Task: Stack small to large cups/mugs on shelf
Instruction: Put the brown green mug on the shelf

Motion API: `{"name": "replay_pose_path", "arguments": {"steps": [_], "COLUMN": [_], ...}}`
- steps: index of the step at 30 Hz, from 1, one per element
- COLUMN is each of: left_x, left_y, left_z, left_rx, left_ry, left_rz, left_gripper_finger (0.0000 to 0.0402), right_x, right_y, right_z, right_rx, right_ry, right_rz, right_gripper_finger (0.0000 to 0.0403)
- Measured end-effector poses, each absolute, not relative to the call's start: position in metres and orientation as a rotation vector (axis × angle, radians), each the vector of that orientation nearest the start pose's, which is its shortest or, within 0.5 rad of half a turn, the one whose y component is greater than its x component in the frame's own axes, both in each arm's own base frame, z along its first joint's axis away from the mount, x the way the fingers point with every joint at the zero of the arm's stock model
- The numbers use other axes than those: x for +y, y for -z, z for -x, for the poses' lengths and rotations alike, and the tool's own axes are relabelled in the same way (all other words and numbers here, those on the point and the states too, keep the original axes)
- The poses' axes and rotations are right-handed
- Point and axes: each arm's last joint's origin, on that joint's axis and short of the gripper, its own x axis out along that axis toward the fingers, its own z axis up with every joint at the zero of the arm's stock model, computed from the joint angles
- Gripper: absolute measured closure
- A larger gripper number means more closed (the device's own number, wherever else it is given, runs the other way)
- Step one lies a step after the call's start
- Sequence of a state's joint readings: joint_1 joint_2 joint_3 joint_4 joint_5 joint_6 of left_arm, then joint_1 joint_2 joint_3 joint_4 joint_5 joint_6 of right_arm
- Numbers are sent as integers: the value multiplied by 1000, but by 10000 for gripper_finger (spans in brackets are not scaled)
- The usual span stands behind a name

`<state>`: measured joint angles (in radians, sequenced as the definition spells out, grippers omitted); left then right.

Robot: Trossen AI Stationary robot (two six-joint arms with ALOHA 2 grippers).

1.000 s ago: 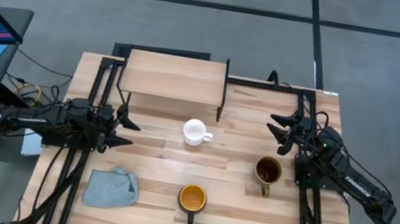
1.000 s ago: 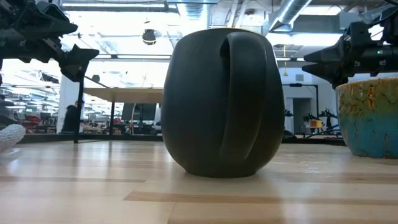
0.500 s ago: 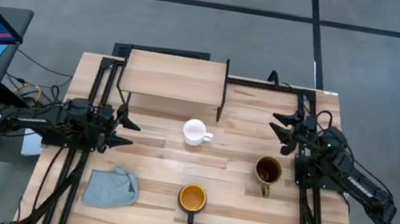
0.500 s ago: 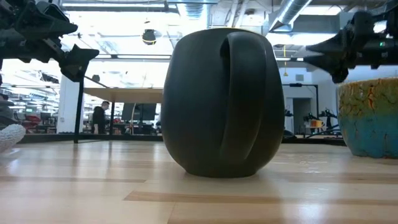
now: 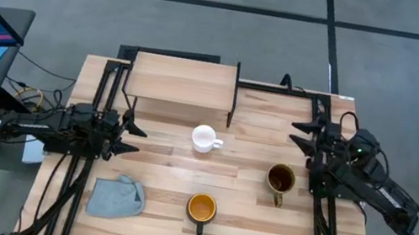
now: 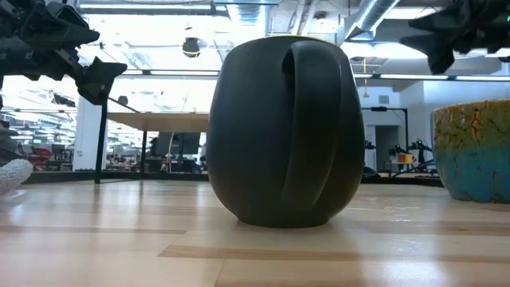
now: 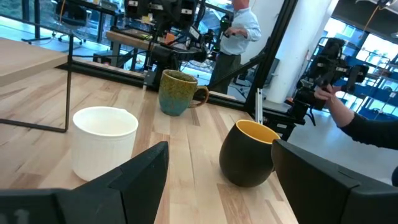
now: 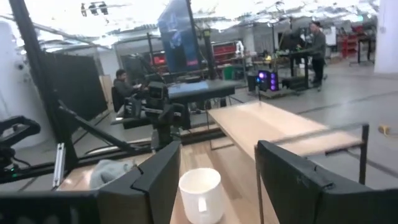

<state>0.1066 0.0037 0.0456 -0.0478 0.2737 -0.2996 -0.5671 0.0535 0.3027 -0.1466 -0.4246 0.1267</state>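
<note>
1. Three mugs stand on the table in front of the shelf (image 5: pixel 183 81): white mug (image 5: pixel 204 139), dark mug (image 5: pixel 201 209), olive mug (image 5: pixel 281 180).
2. My right gripper (image 5: pixel 302 134) hangs released beyond the olive mug.
3. My left gripper (image 5: pixel 135 139) waits spread at the left edge.

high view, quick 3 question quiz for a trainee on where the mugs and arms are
1. True or false: the shelf has a mug on it.
2. Which mug lies closest to the right gripper? A) white mug B) dark mug C) olive-tan mug
3. Fill in: the grey-blue cloth lies on the table near the ___ gripper.

Key: 1 false, the shelf is bare and all three mugs stand on the table. 2 C. 3 left; its fingers are open, as are the right one's.
</note>
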Motion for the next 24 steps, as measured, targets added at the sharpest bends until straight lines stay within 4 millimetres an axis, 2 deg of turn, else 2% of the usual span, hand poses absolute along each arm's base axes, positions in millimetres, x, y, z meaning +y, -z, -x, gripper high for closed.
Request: {"name": "replay_pose_path", "arguments": {"steps": [11, 16, 24], "left_x": [2, 2, 2], "left_y": [-174, -174, -174], "left_z": [-94, -94, -94], "left_rx": [31, 28, 26], "left_ry": [165, 165, 165], "left_rz": [300, 293, 297], "left_gripper_finger": [125, 125, 125], "right_x": [-25, -20, -14], "right_y": [-289, -308, -314], "right_z": [-79, -82, -83], "right_rx": [-116, -227, -261], "right_ry": [22, -45, -119], "right_rz": [-34, -2, -4], "right_gripper_finger": [168, 168, 168]}}
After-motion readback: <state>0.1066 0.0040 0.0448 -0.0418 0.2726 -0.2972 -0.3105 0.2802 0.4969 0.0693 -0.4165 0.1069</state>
